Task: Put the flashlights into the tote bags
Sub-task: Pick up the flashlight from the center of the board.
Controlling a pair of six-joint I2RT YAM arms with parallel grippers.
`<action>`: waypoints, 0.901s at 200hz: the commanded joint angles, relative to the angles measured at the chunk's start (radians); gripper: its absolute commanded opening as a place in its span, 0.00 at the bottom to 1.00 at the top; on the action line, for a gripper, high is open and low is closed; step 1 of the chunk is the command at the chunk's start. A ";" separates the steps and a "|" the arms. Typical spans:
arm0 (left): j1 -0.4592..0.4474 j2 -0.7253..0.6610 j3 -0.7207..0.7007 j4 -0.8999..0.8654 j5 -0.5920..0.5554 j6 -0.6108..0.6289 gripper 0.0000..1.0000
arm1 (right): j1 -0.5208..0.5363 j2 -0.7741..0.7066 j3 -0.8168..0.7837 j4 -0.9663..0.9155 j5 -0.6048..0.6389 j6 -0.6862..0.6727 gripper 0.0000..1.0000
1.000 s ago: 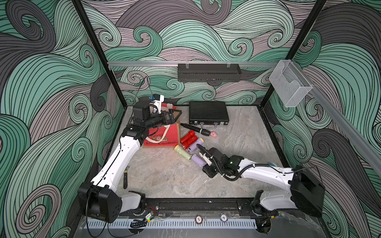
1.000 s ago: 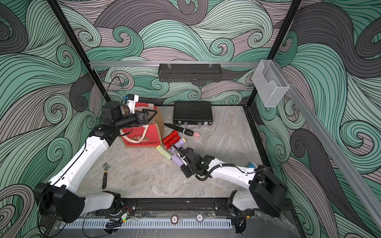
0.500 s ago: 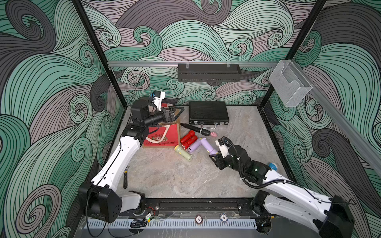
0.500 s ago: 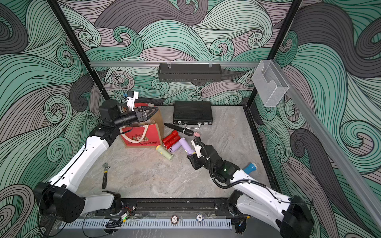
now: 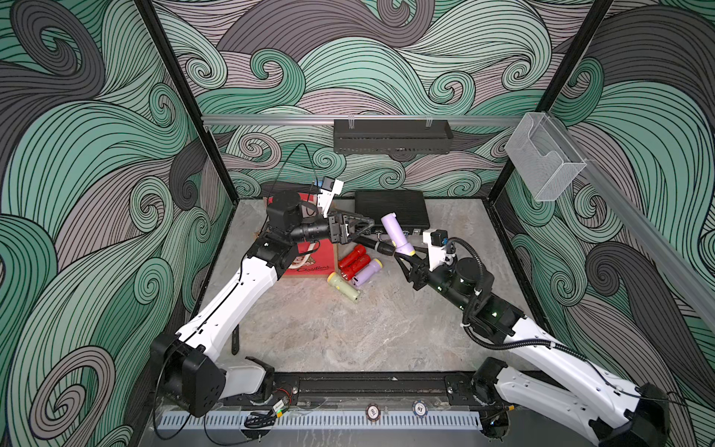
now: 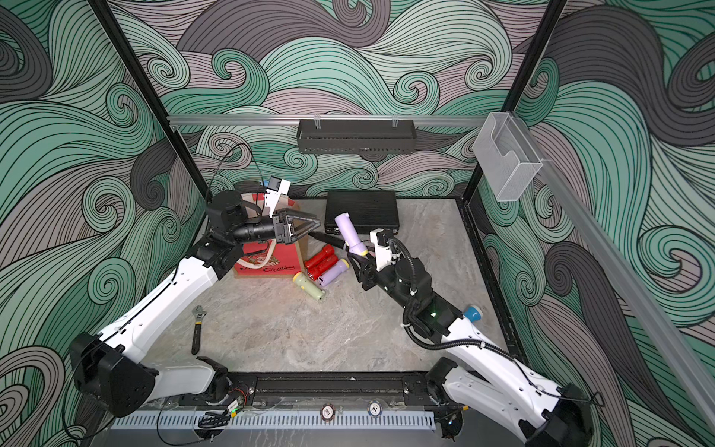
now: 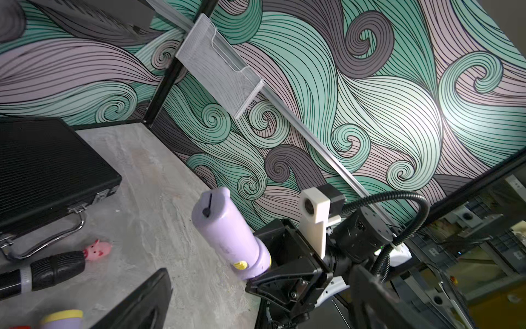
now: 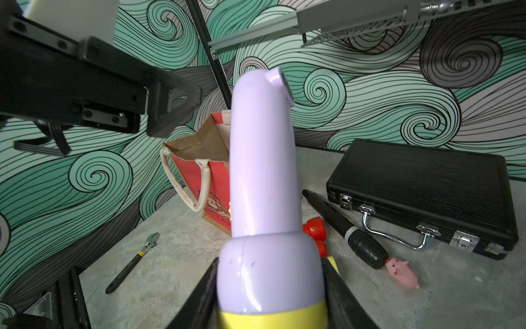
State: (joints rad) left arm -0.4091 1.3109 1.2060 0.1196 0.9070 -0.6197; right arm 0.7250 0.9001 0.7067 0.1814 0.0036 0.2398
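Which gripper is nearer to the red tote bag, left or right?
Left. The left gripper hangs open near the top of the tote bag; the right gripper, shut on a lilac flashlight, is farther off.

The lilac flashlight is smooth plastic with a soft sheen and a yellow band at its head. The tote bag has a red printed front, coarse brown woven sides and thick cream cloth handles. The black case is finely ribbed and matt, with bright metal clasps and handle, and lies on a grey marbled worktop of dull, stone-like finish.
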 commanded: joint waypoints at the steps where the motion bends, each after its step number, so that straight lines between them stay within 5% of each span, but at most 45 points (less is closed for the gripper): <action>1: -0.021 0.029 0.020 0.039 0.027 -0.010 0.99 | -0.004 0.006 0.029 0.133 -0.034 0.005 0.00; 88: -0.110 0.158 0.073 0.195 0.003 -0.080 0.97 | -0.003 0.027 0.011 0.221 -0.075 0.048 0.00; 180: -0.155 0.205 0.106 0.266 0.014 -0.121 0.62 | -0.005 0.038 0.004 0.213 -0.079 0.053 0.00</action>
State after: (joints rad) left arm -0.5529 1.5063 1.2644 0.3462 0.9096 -0.7391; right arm 0.7246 0.9394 0.7136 0.3447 -0.0624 0.2802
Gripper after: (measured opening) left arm 0.651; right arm 0.476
